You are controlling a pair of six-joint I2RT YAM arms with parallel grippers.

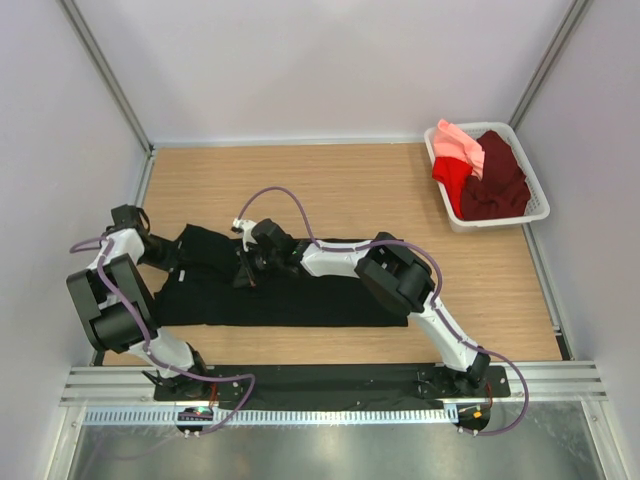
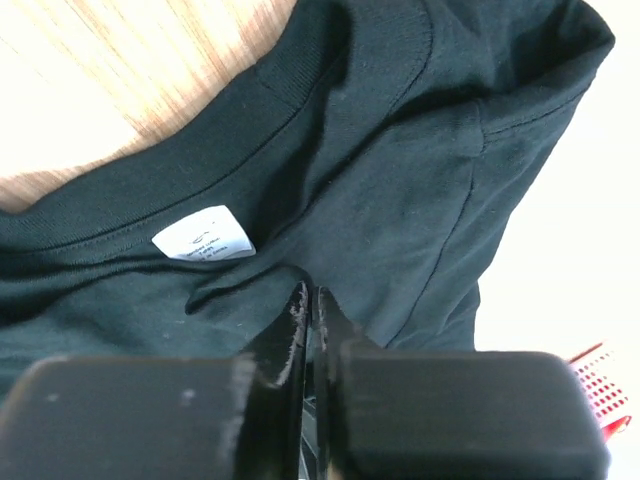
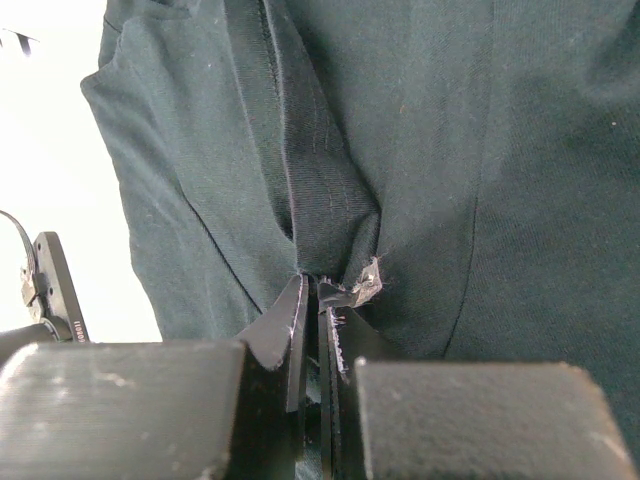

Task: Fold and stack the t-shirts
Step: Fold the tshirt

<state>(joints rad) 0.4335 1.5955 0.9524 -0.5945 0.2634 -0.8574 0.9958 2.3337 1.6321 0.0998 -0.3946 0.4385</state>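
Black t-shirt [image 1: 300, 300] sat pinched in both closed claws, left gripper [image 2: 308, 300] at nine o'clock, right gripper [image 3: 312, 290] mid-cloth; such thin pinches might slip when lifted.

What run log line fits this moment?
left gripper: shut on black t-shirt | right gripper: shut on black t-shirt | other t-shirts: in basket

Bare wood of the table [image 1: 350, 180] lies open along the far side, from the left wall [image 1: 60, 150] across to the basket [image 1: 503, 220] heaped with shirts in the far right corner. The black shirt [image 1: 300, 300], the left arm [image 1: 110, 300] and the right arm [image 1: 395, 275] fill the near strip. A purple cable [image 1: 272, 190] arches over the middle. The left arm crowds the wall.
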